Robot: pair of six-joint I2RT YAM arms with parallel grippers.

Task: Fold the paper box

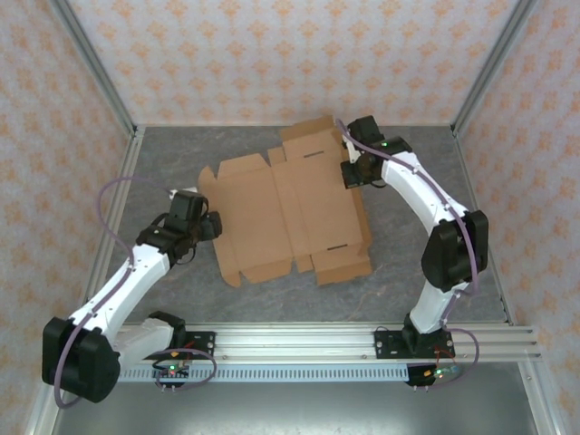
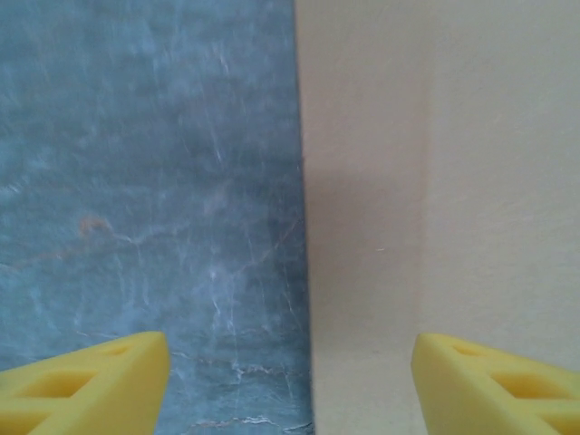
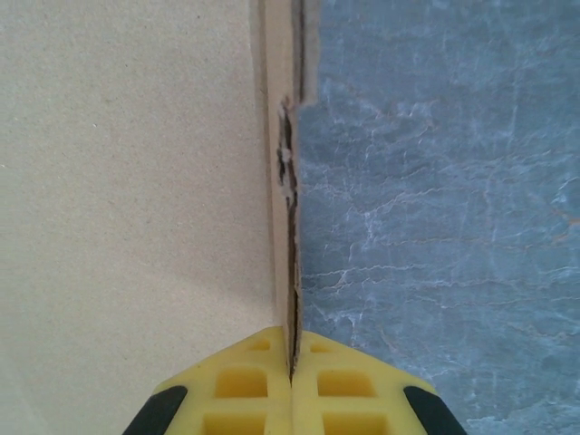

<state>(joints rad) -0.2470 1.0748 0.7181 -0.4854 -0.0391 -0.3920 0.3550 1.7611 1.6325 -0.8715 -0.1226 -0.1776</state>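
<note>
1. One paper box [image 1: 290,204]: it's lying mid-table [image 1: 163,172] as a flat brown die-cut sheet, flaps spread out.
2. Two grippers. The left gripper [image 2: 290,362] is sitting at the sheet's left edge with its jaws gaping wide, gripping nothing.
3. The right gripper [image 3: 292,367] is pinching the sheet's right edge, jaws squeezed tight on the cardboard.
4. Patterned walls [image 1: 272,54] are boxing in the table.
</note>
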